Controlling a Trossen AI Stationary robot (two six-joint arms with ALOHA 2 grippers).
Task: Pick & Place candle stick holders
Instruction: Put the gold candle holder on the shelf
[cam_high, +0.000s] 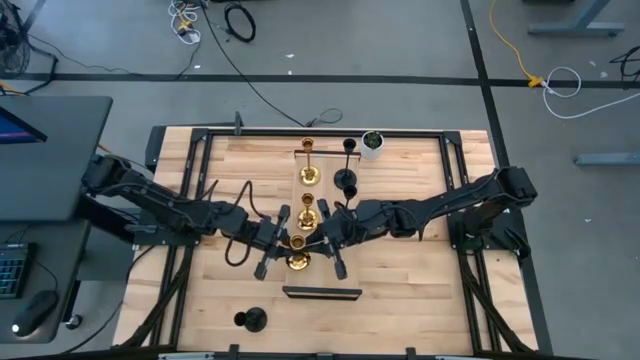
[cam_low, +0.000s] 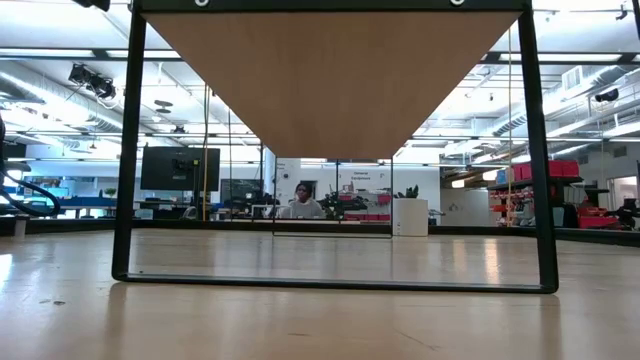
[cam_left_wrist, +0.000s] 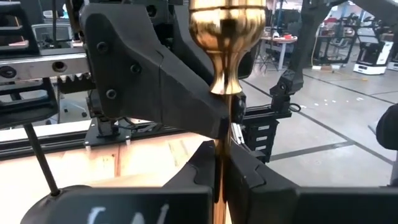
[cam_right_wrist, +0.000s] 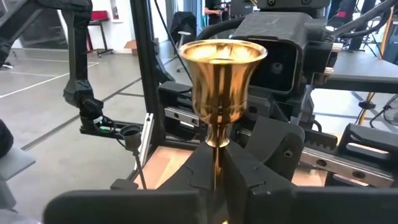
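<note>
A gold candle stick holder (cam_high: 297, 255) stands upright at the table's middle, between my two grippers. My left gripper (cam_high: 283, 243) comes from the left and my right gripper (cam_high: 318, 243) from the right; both are shut on it. Its cup shows in the left wrist view (cam_left_wrist: 227, 25) and in the right wrist view (cam_right_wrist: 222, 68). Two more gold holders (cam_high: 308, 172) (cam_high: 307, 212) stand in a row behind it. One black holder (cam_high: 347, 180) stands at the far middle and another (cam_high: 250, 320) near the front edge. My left gripper pinches the gold holder's thin stem (cam_left_wrist: 219, 163) between its two fingers, below the cup. The fingers come level from the table's left and lie across the upright stem. Whether the base rests on the table is hidden. My right gripper pinches the same stem (cam_right_wrist: 217, 163) between its two fingers, just below the cup. The fingers come level from the table's right, across the stem. The holder stands upright in the hold.
A small white pot with green inside (cam_high: 372, 143) stands at the far edge, right of the holders. A black bar (cam_high: 322, 293) lies on the wood just nearer than the grippers. A black frame (cam_high: 200, 140) rims the table. A person sits far off in the room (cam_low: 301, 203).
</note>
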